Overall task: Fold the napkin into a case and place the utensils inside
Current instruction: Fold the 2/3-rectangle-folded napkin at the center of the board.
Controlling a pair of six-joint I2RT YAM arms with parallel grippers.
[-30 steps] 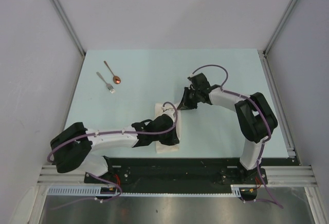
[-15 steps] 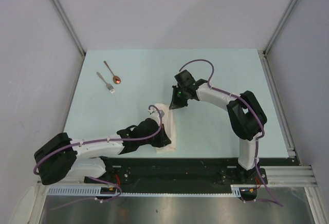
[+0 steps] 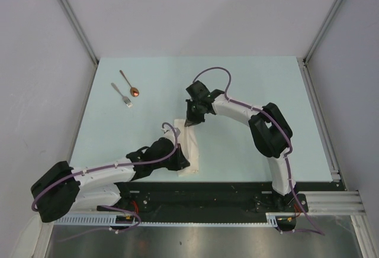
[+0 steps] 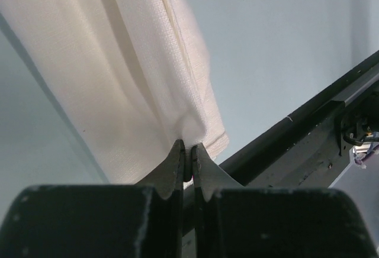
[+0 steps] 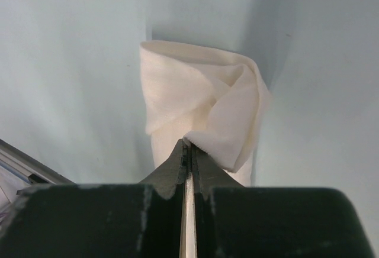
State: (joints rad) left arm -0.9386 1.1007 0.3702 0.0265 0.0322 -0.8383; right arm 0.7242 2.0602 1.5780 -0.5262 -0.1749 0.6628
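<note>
The cream-white napkin [image 3: 190, 147] lies near the table's front edge as a narrow, long strip with one side folded over. My left gripper [image 3: 186, 164] is shut on its near end; the left wrist view shows the cloth [image 4: 136, 80] pinched at the left gripper's tips [image 4: 186, 147]. My right gripper [image 3: 188, 122] is shut on the far end, where a curled edge of napkin [image 5: 201, 98] sits between the right gripper's tips [image 5: 190, 144]. The silver fork [image 3: 122, 94] and the copper-bowled spoon [image 3: 130, 84] lie side by side at the far left, away from both grippers.
A black rail [image 3: 237, 192] runs along the table's front edge just below the napkin, also visible as a black rail [image 4: 308, 128] in the left wrist view. Metal frame posts stand at the table's back corners. Light blue tabletop [image 3: 254, 80] stretches behind and to the right.
Both grippers have swung to the left, carrying the napkin's edge with them. The cloth now lies narrower and further left. The fork and spoon have not moved.
</note>
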